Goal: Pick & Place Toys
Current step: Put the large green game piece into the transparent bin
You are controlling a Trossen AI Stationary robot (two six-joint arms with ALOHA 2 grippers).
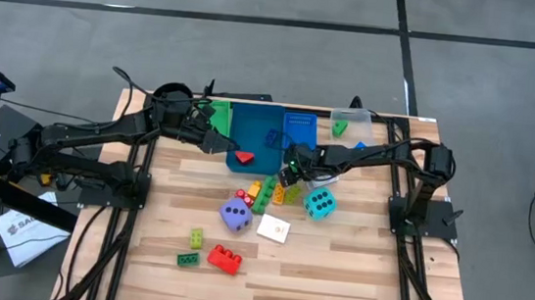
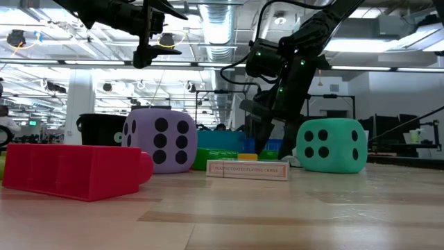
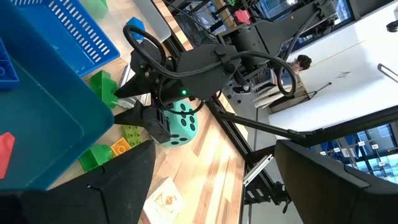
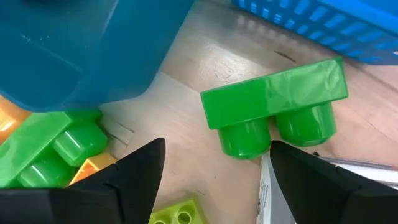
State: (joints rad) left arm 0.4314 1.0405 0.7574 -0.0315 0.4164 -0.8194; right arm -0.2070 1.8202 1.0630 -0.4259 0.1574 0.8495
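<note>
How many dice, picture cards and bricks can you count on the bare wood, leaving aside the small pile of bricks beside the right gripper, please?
Dice: 2 (purple dice, teal dice)
Picture cards: 1 (white card)
Bricks: 3 (red brick, green brick, yellow-green brick)
Total: 6

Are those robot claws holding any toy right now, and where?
Nothing: the left gripper hangs open over the blue plastic tray; the right gripper stands open above a green plastic brick.
</note>
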